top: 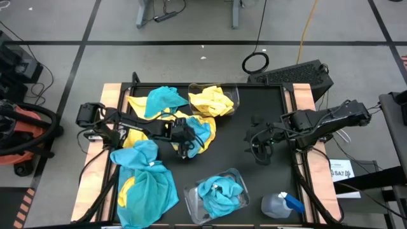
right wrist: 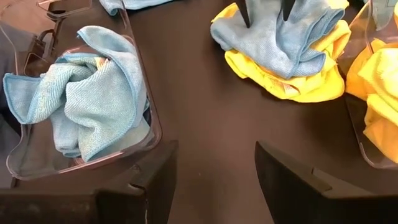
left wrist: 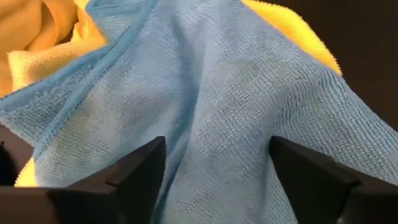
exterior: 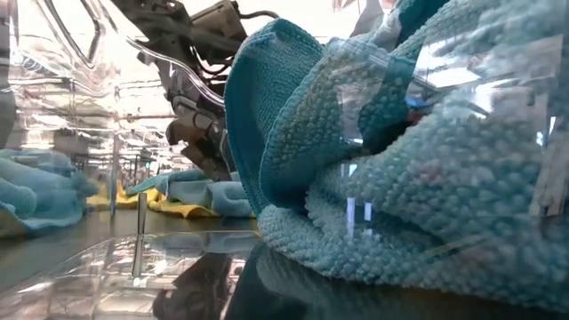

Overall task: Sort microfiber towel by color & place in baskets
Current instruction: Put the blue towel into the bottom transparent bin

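Note:
A turquoise towel (top: 198, 130) (right wrist: 280, 37) lies crumpled on a yellow one (right wrist: 292, 84) at the table's middle. My left gripper (top: 184, 145) (left wrist: 217, 149) is down on it, open, one finger on each side of a raised fold (left wrist: 217, 112). My right gripper (top: 259, 147) (right wrist: 214, 155) hangs open over bare table right of centre. The far basket (top: 235, 95) holds yellow towels. The near basket (top: 191, 197) (right wrist: 155, 124) holds turquoise ones (exterior: 400, 160). More towels lie loose on the table's left (top: 146, 178). My left gripper comes at the turquoise towel from above, pointing down. Its open fingertips (right wrist: 244, 15) stand in the cloth's top surface beside the raised fold (left wrist: 211, 93). The towel lies slack on the yellow one and nothing is pinched.
A clear spray bottle with a blue trigger (top: 283, 205) lies at the table's near right corner. A turquoise towel on yellow ones (top: 162, 98) sits at the far left, next to the far basket. Bare dark table (top: 254, 172) shows around my right gripper.

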